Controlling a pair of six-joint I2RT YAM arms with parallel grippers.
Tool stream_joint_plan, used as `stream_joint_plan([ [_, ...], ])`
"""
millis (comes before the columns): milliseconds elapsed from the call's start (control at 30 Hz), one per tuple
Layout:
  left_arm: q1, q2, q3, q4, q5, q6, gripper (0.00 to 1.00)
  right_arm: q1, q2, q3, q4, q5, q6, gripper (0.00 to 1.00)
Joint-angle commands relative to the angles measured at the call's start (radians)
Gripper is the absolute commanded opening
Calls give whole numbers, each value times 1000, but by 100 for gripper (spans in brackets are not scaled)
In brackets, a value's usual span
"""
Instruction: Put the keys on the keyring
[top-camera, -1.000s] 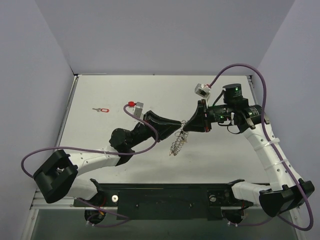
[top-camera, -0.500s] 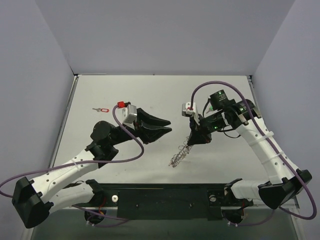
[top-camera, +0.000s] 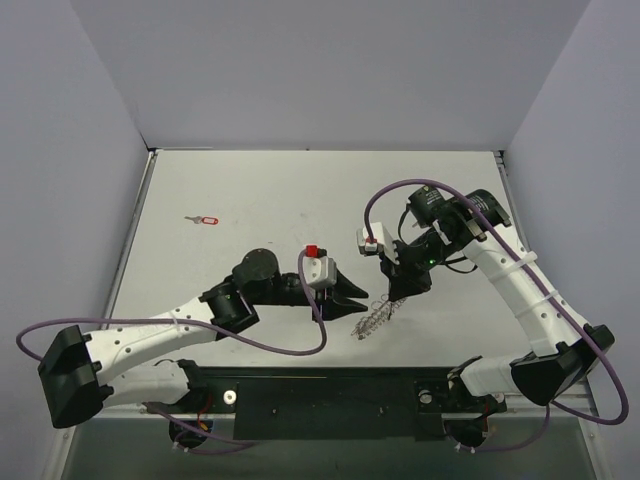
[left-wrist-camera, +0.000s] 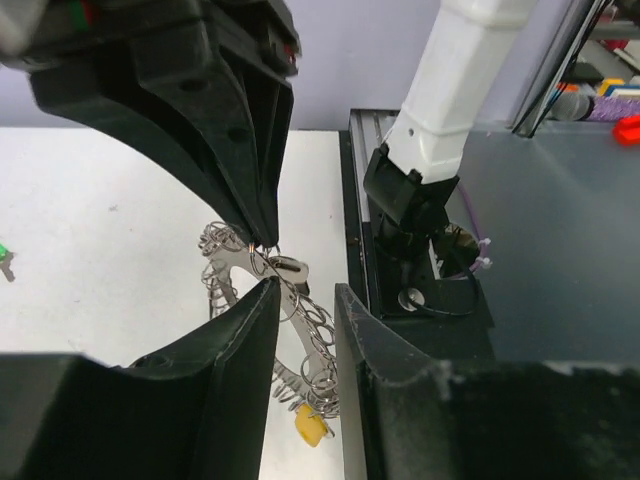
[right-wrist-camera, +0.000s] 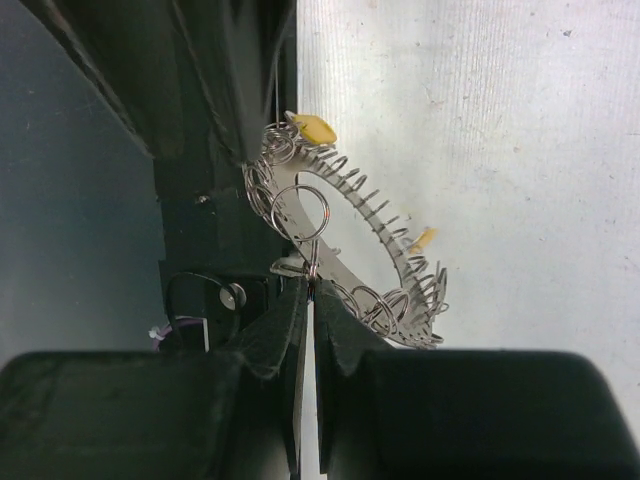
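L tool (top-camera: 358, 305), jaws parted, has swung in on keyring (top-camera: 375, 320) clenched in R tool (top-camera: 395, 297), nr desk (top-camera: 250, 190) front edge; regrasp likely next.

Pretty bare setup tbh. The desk (top-camera: 300, 190) is a plain off-white slab boxed in by three pale lavender walls: back wall (top-camera: 330, 70), left wall (top-camera: 60, 150) and right wall (top-camera: 590, 120), all blank. A silver rail (top-camera: 135, 225) runs down the desk's left edge, and a black plate (top-camera: 330, 400) sits along the near edge. Past that edge there's a dark grey floor (left-wrist-camera: 560, 250), with some blurry coloured clutter (left-wrist-camera: 610, 95) further off, can't tell what. Lighting is even and soft, shadows faint.
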Motion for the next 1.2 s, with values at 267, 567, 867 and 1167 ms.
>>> stream_joint_plan([
  [267,-53,167,26,203,-117,31,33,3,-8,7,-72,-31,-34,0],
  [567,-53,178,-5,283,-149,11,34,3,-17,-6,-72,-39,-37,0],
  [867,-54,209,11,274,-105,-7,32,0,-16,0,-75,-51,-34,0],
  [1167,-59,235,31,281,-76,-21,28,0,-14,0,-74,-56,-34,0],
])
